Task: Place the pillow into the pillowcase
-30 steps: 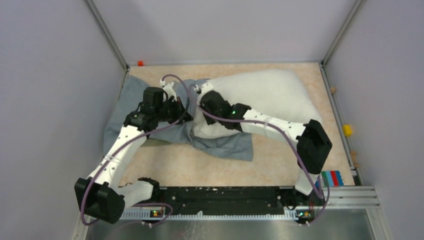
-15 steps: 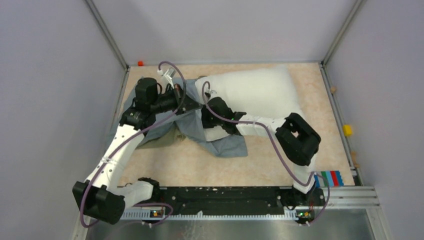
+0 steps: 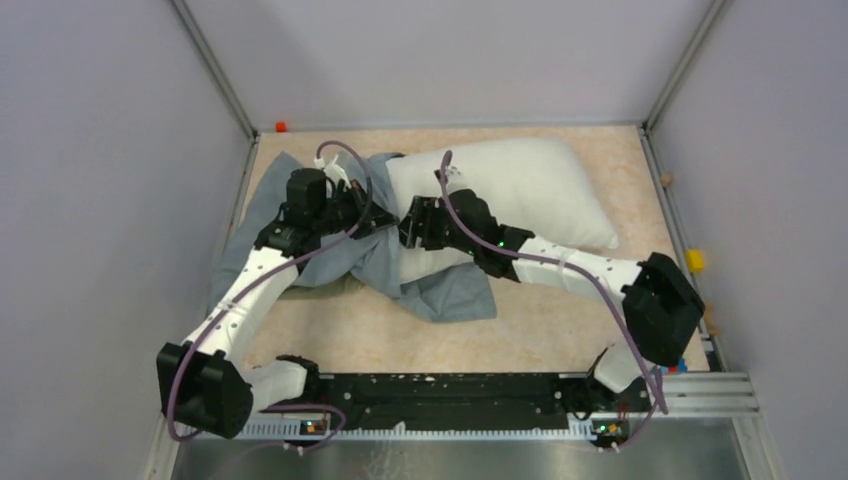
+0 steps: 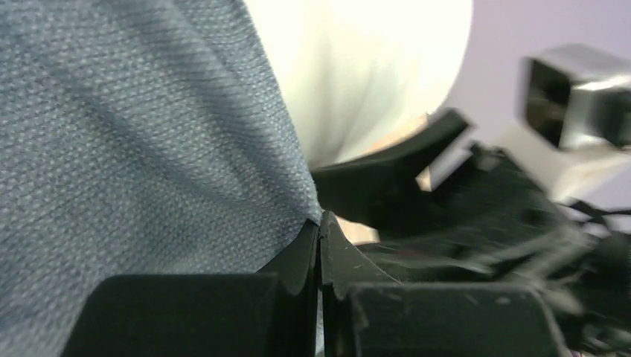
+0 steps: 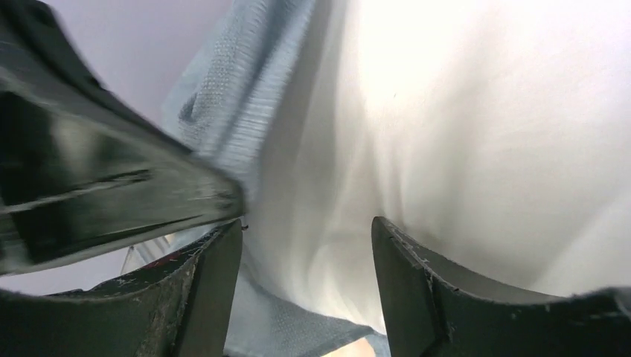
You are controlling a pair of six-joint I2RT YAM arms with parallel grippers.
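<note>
The right gripper (image 5: pixel 305 238), clamped a second ago, now stands wide against the pillow (image 3: pixel 520 185), releasing it. The left gripper (image 4: pixel 320 230) pinches the pillowcase (image 3: pixel 445 295) at the pillow's left end. Insertion appears only begun.

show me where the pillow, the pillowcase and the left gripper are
pillow (image 3: pixel 530 185): top external view, middle of its bare white top
pillowcase (image 3: pixel 455 297): top external view, loose near corner
left gripper (image 4: pixel 320 227): left wrist view, between its shut fingertips
</note>
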